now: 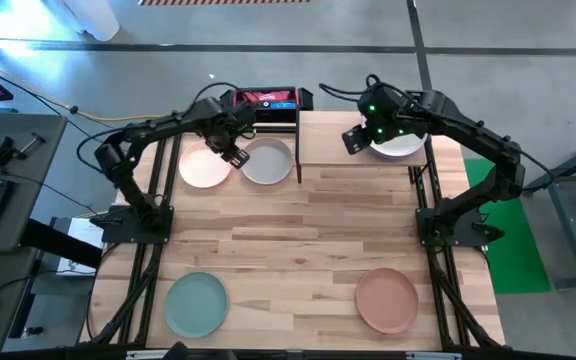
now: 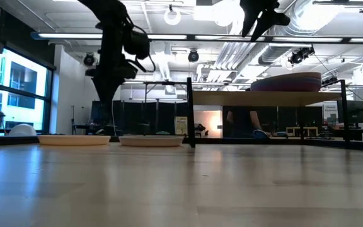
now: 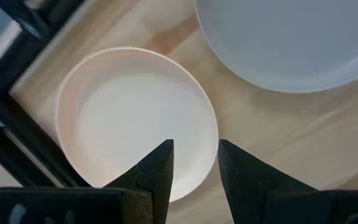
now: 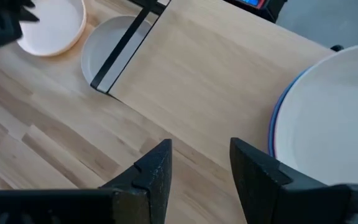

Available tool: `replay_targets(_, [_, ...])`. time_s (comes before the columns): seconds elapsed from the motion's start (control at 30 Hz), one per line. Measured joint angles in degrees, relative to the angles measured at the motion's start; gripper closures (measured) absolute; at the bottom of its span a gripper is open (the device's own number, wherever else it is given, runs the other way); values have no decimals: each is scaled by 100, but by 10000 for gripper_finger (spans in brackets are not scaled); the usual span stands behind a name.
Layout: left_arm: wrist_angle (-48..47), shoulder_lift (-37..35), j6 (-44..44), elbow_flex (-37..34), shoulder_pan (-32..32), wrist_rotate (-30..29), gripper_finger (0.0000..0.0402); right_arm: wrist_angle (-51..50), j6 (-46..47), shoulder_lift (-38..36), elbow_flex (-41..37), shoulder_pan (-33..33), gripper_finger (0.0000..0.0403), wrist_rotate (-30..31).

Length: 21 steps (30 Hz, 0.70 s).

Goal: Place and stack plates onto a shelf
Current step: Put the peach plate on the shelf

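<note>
A pale pink plate and a grey-white plate lie flat on the tabletop left of the shelf. My left gripper hovers open above the pink plate's rim, beside the grey-white plate. On the shelf's right half sits a stack of plates with a pale top plate and a blue rim under it. My right gripper is open above the shelf's bare plank, left of the stack. A teal-green plate and a tan-brown plate lie near the table's near edge.
The shelf's black post stands between the grey-white plate and the shelf plank. A red and black device sits at the far edge. Black frame rails run along both table sides. Bare wood lies across the table's middle.
</note>
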Motion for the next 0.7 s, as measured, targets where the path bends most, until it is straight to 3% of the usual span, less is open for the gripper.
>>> replay_targets(0.13, [57, 142, -4, -94, 1, 122, 284, 0, 105, 0, 0, 0, 260, 0])
replay_targets(0.43, [323, -61, -269, -1182, -15, 297, 284, 12, 150, 2, 0, 0, 260, 5])
replay_targets(0.7, [891, -212, -426, -1704, -168, 627, 284, 157, 150, 2, 0, 0, 260, 18])
